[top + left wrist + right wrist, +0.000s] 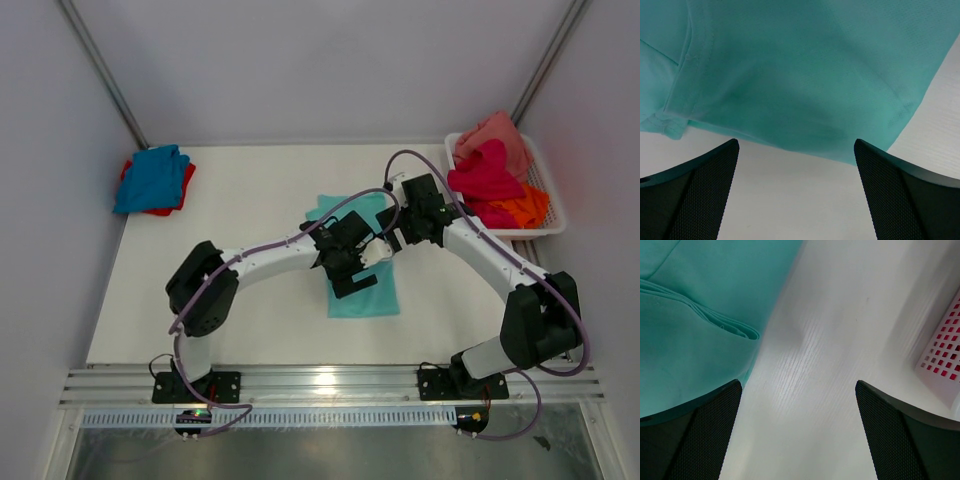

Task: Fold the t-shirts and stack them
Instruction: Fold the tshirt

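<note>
The mint-teal t-shirt (pixel 362 292) lies folded into a narrow rectangle at the table's centre. My left gripper (pixel 352 282) hovers over it, open and empty. In the left wrist view the teal cloth (pixel 805 70) fills the upper part, and bare table shows between the open fingers (pixel 700 190). My right gripper (pixel 388 243) is open and empty at the shirt's right edge. In the right wrist view the shirt's folded layers (pixel 690 315) lie at the left, and its gripper (pixel 798 384) is over bare table. A blue t-shirt (pixel 152 176) lies on a red one (pixel 185 185) at the far left.
A white mesh basket (pixel 553 195) stands at the back right with salmon pink (pixel 497 135), magenta (pixel 485 178) and orange (pixel 525 208) t-shirts in it. Its corner shows in the right wrist view (pixel 942 365). White walls enclose the table on three sides.
</note>
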